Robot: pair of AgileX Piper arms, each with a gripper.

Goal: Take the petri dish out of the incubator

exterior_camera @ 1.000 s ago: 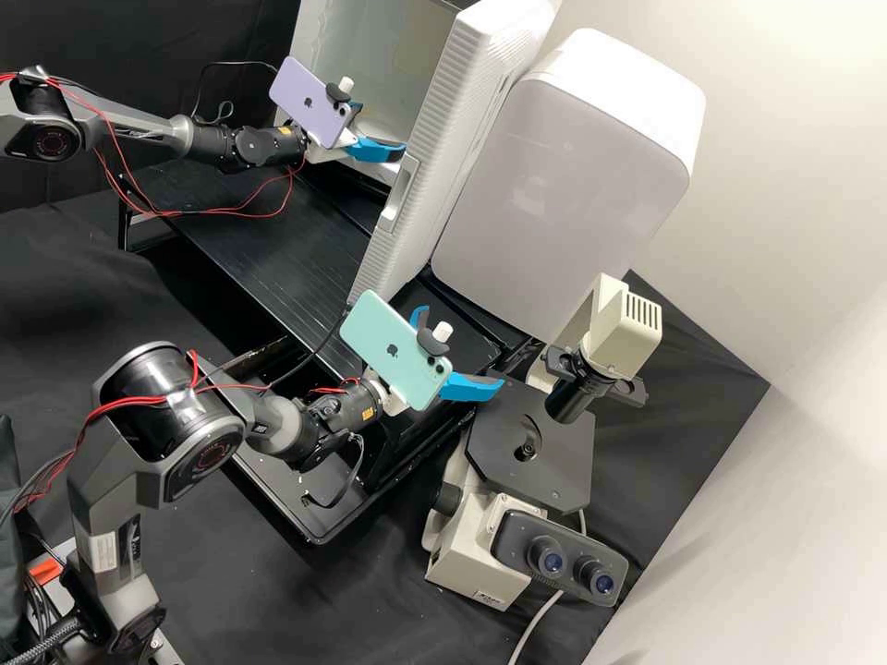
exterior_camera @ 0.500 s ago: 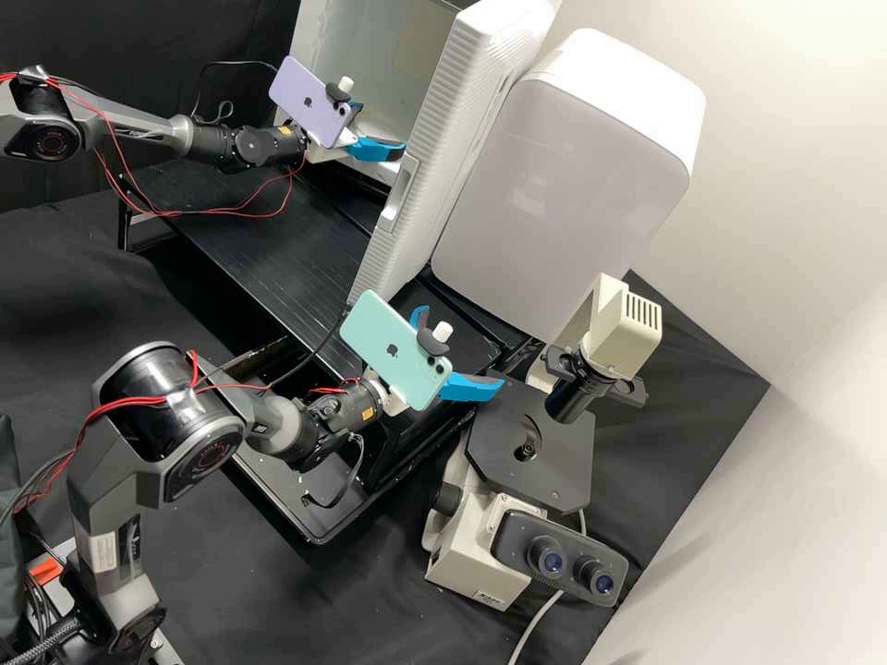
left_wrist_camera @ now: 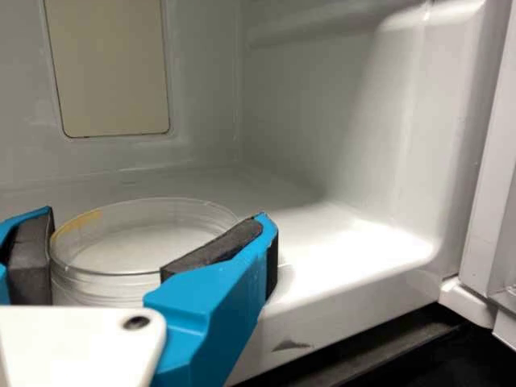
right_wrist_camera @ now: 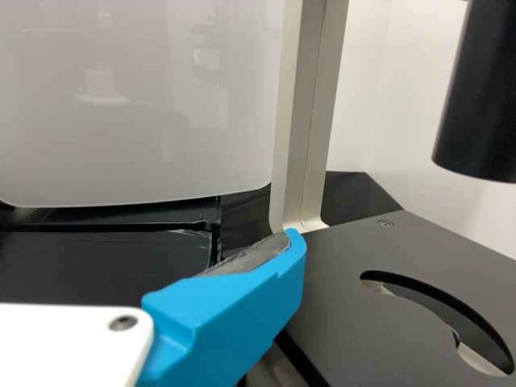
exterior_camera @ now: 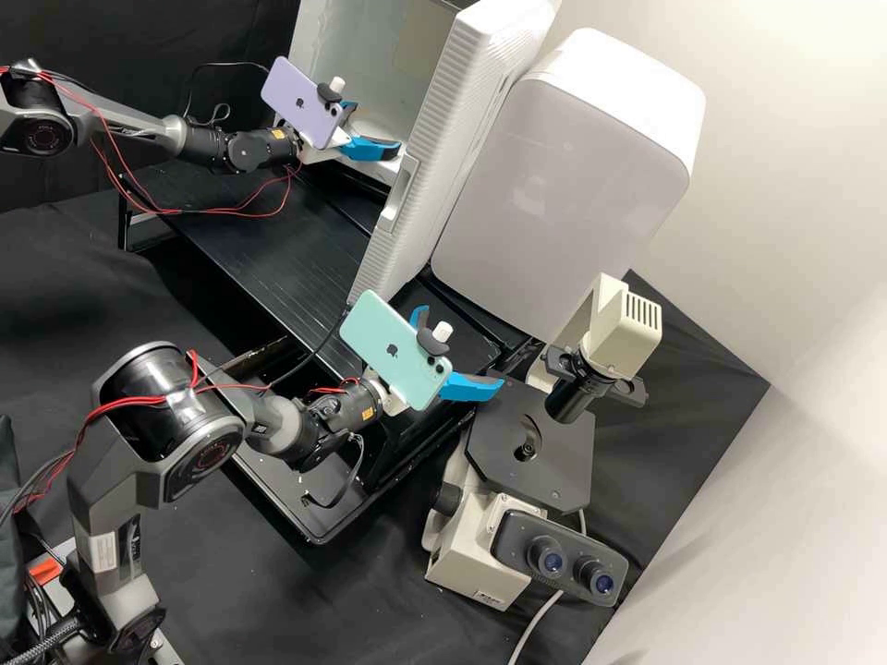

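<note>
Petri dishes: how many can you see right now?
1. The dish sits on the incubator floor, just inside the opening, clamped in the left gripper. More could be hidden in parts of the chamber out of view.

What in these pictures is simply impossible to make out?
Petri dish base, left wrist view: hidden behind the left pincer.
Whether the dish holds anything, same view: too faint to tell.
Black microscope cylinder, right wrist view: cut off by the picture's edge.

Clear petri dish point(left_wrist_camera: 133, 242) upright on floor of open white incubator point(left_wrist_camera: 347, 145).
</note>
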